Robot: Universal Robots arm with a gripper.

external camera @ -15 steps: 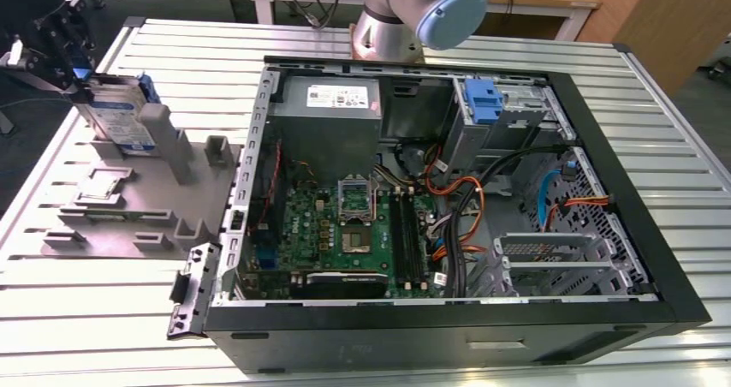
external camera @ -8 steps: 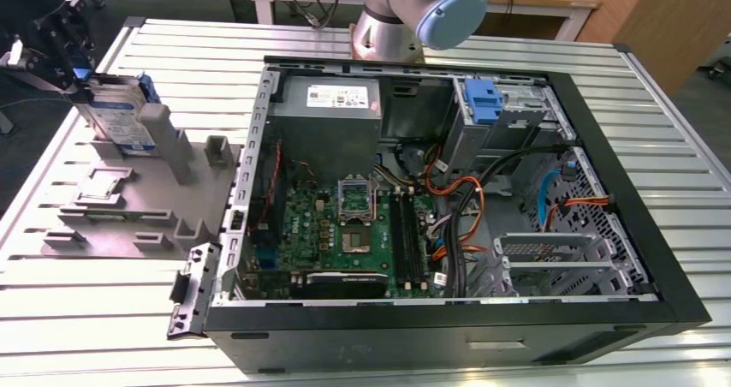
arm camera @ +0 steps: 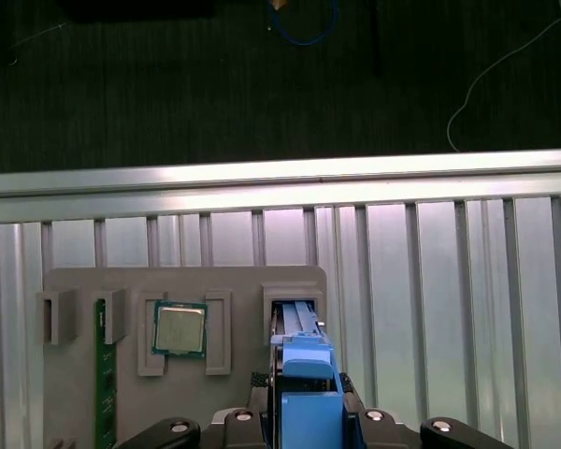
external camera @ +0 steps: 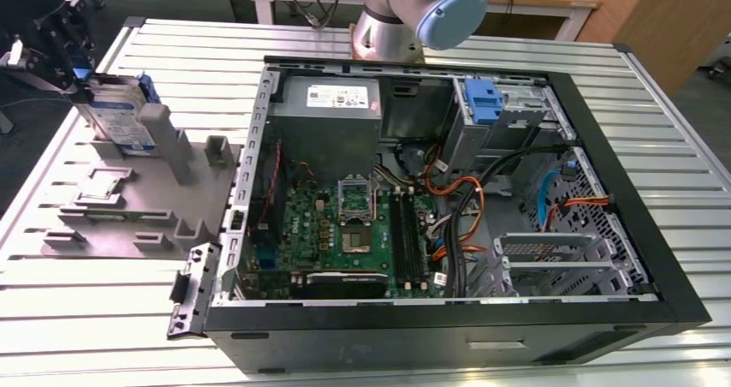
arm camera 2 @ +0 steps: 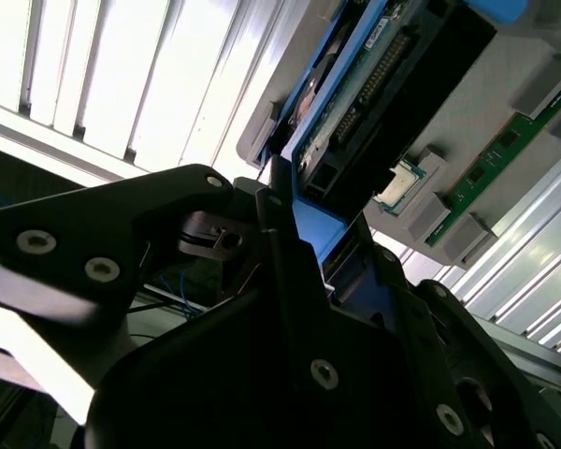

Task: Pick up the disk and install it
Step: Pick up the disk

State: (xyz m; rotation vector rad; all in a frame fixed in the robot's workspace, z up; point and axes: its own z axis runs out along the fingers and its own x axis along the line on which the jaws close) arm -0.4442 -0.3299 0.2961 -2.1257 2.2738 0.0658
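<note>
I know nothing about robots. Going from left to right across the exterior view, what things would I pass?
disk → green motherboard → blue bracket → metal drive cage → black side wall of the computer case

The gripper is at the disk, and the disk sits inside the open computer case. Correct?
No. The gripper is at the disk, but the disk stands upright at the grey holder, to the exterior view's left of the open computer case, not inside it. The exterior view shows this.
</note>
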